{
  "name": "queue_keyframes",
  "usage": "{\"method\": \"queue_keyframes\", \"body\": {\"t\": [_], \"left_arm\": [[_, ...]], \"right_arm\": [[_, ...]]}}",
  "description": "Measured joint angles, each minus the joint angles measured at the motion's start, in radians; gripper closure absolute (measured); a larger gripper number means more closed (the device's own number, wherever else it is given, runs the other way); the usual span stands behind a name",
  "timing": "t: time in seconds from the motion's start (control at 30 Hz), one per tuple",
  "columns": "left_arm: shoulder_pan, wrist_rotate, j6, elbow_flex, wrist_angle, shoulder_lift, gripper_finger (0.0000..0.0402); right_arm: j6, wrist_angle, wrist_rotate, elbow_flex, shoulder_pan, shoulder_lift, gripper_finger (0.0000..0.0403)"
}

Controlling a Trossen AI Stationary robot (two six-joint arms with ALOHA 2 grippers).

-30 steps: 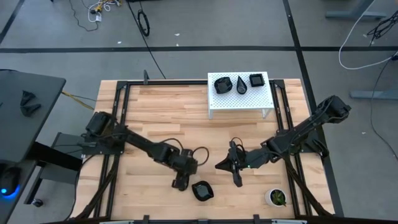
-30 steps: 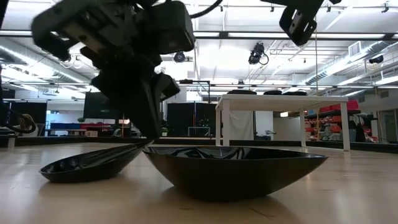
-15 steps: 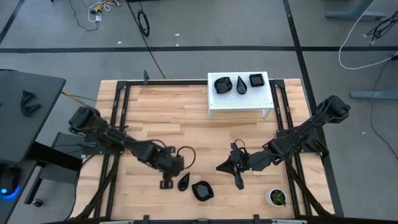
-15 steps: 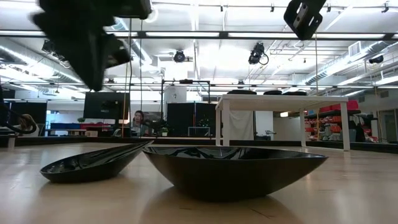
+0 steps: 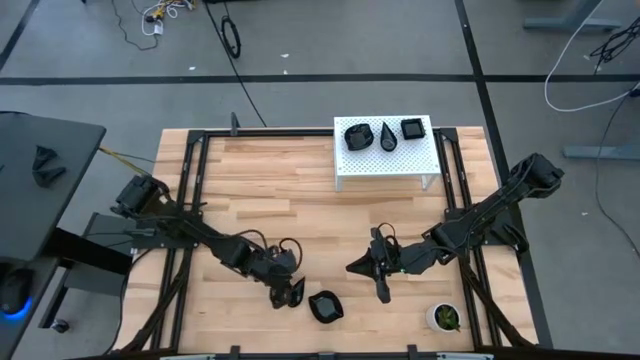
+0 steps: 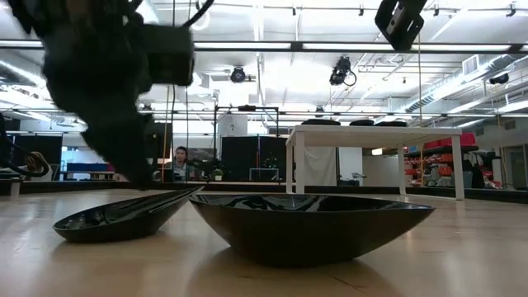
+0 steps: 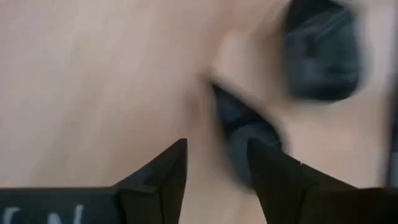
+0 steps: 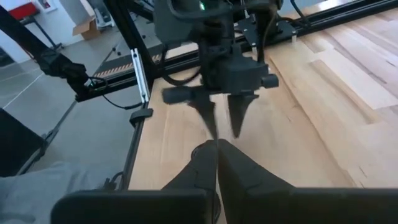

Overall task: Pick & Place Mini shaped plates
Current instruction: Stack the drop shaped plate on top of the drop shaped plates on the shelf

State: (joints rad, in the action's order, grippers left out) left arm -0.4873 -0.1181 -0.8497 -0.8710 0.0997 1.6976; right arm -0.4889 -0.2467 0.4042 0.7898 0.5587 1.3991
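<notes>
Two mini shaped plates lie on the wooden table near its front edge: a black teardrop plate (image 5: 297, 292) (image 7: 239, 127) and a black rounded plate (image 5: 324, 306) (image 6: 313, 227) just to its right. My left gripper (image 5: 283, 294) (image 7: 214, 146) is open, pointing down at the teardrop plate's left side. One of its fingers (image 7: 273, 177) stands by the plate's wide end. My right gripper (image 5: 381, 283) (image 8: 216, 148) is shut and empty, hovering right of the plates. My left gripper stands open beside the teardrop plate's wide end (image 7: 249, 152), which rests on the table. Motion blur hides whether a finger touches it.
A white perforated shelf (image 5: 385, 160) at the table's far side carries three more black plates: rounded (image 5: 356, 135), teardrop (image 5: 388, 136) and square (image 5: 412, 128). A small white cup with green contents (image 5: 444, 317) sits at the front right corner. Black frame rails run along both table sides.
My left gripper has let go of the teardrop plate, risen and drawn back toward the table's left, then come back down beside the plate. The plate stays on the table where it was left. My right gripper has kept still.
</notes>
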Motion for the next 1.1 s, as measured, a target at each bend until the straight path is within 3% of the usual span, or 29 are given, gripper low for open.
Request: {"method": "queue_keyframes", "body": {"t": [0.27,0.7,0.93,1.1], "left_arm": [[0.022,-0.033,0.020,0.003,-0.017,0.041,0.0285],[0.026,0.034,-0.014,0.001,-0.089,0.083,0.0325],[0.031,0.113,-0.076,0.001,-0.088,0.083,0.0318],[0.046,0.147,-0.087,0.001,-0.083,0.076,0.0275]], "right_arm": [[0.000,-0.005,0.000,0.000,0.002,0.000,0.0385],[0.000,-0.001,0.000,0.000,0.003,0.000,0.0385],[0.000,0.001,0.000,0.000,0.003,0.000,0.0385],[0.000,0.001,-0.001,0.000,0.003,0.000,0.0385]]}}
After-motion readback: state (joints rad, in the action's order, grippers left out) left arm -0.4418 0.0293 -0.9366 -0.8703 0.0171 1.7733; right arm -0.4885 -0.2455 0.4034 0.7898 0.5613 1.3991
